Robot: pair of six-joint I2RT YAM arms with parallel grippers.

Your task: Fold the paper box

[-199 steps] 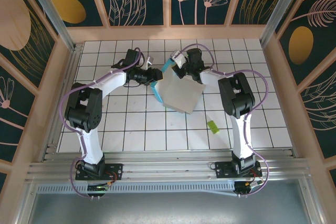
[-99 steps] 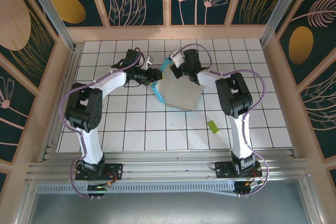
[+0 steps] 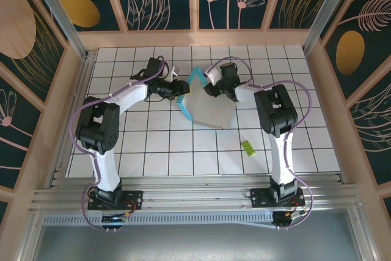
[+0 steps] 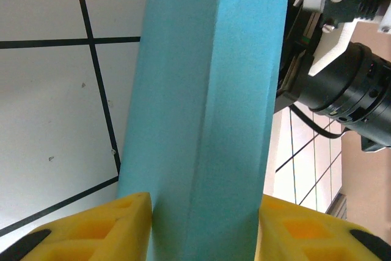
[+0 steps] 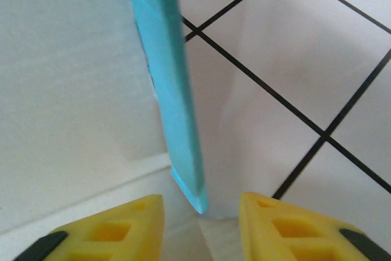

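Fingers (image 4: 91, 236) of the left gripper (image 4: 204, 227) are pressing from both sides on a turquoise fold of the box (image 4: 208, 108), so this gripper is grasping the box. Fingers (image 5: 116, 227) of the right gripper (image 5: 200, 224) are standing apart. The thin turquoise flap (image 5: 168, 90) is hanging between them without touching either one, so this gripper is released.

Compared with one second ago, seen from above, the white face of the box is looking smaller and is reaching less toward the arm bases. The flap is showing wider, and the right gripper has moved a little to the right. The left gripper is staying at the same place.

From above I am seeing the box lying near the middle of the table (image 3: 153, 151), tilted to the grid, with the left gripper at its left edge and the right gripper at its far corner. The wrist views are giving what the top view cannot: the gap at the fingers. The left wrist view is also showing the black and white body of the right arm behind the box.

White tiles with black lines are covering the table. A green strip (image 3: 247, 147) is lying beside the right arm, well apart from the box. Dark walls (image 3: 55, 4) with gold ovals and pale leaf drawings are standing around, and a metal rail (image 3: 195, 197) is running along the near edge.
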